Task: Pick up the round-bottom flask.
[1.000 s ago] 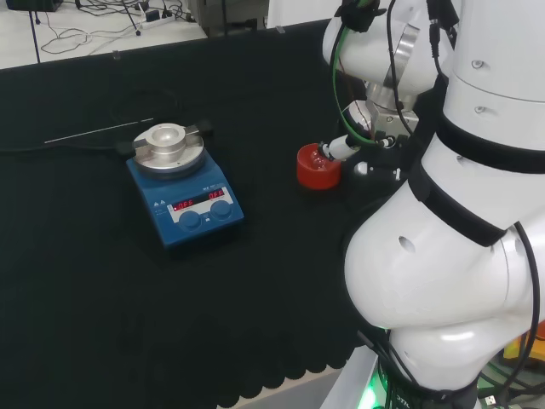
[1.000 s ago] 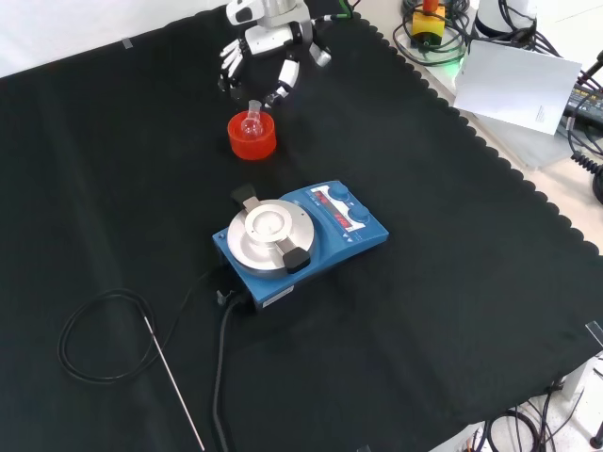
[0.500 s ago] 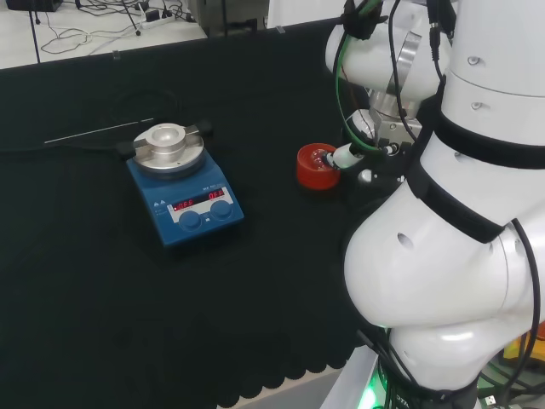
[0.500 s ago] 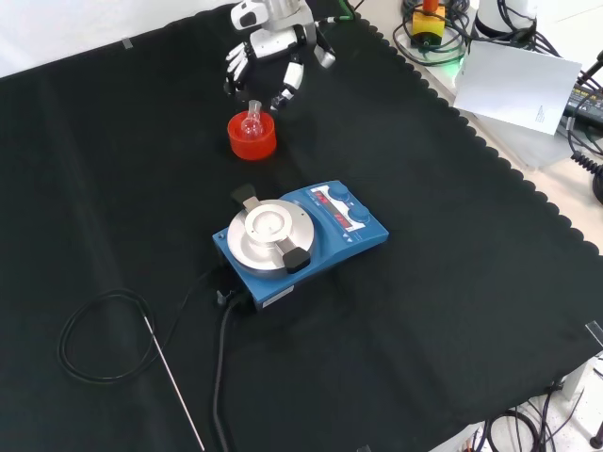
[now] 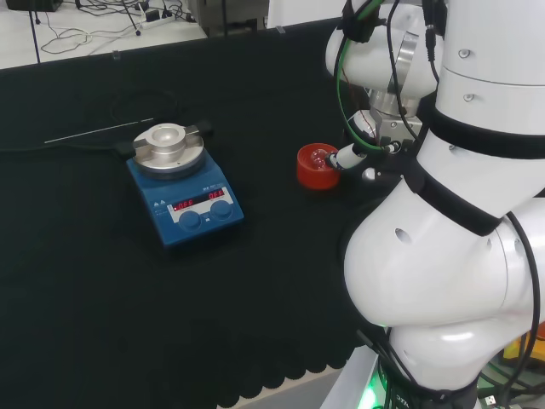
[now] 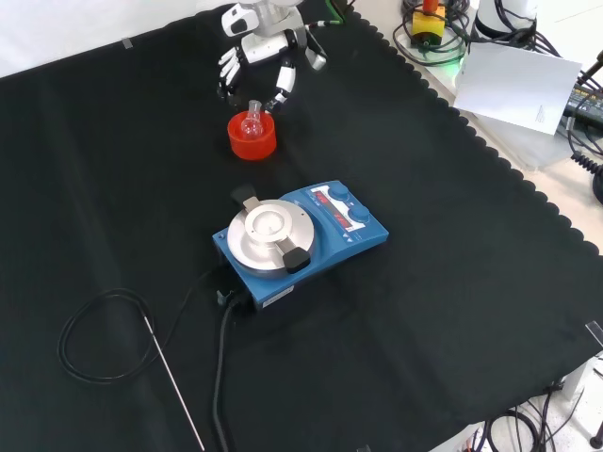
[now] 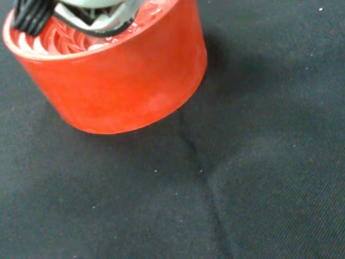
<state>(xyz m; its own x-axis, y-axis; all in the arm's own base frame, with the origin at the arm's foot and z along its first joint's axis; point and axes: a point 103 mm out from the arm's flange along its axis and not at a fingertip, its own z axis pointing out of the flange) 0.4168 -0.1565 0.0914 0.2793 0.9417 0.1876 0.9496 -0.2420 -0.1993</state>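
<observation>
Clearly, what we are after is small and delicate: the round-bottom flask (image 6: 251, 121) is clear glass, its bulb sunk into a red ribbed stand (image 6: 252, 137) and its short neck rising above the rim, as the front view shows. We judge it light, rigid, slick to the touch and easy to break, so it wants a gentle pinch and no squeezing on the bulb. The neck looks to us the best place to take hold, since the bulb sits low inside the stand and offers little to get around; a straight lift upward should free it without tipping the stand.

Just behind the stand in the front view we see the hand (image 6: 262, 58), its fingers (image 6: 279, 92) spread apart and pointing down toward the flask, holding nothing. One fingertip hangs close to the neck, but we cannot tell whether it touches the glass. In the head view the hand's fingers reach the stand from its right. The wrist view shows the stand's red wall close up on the black surface (image 6: 452, 282).

Nearer the camera in the front view stands a blue hotplate stirrer (image 6: 300, 235) with a round metal top, well apart from the stand, and nearer still a coiled black cable with a thin metal probe (image 6: 174, 381).
</observation>
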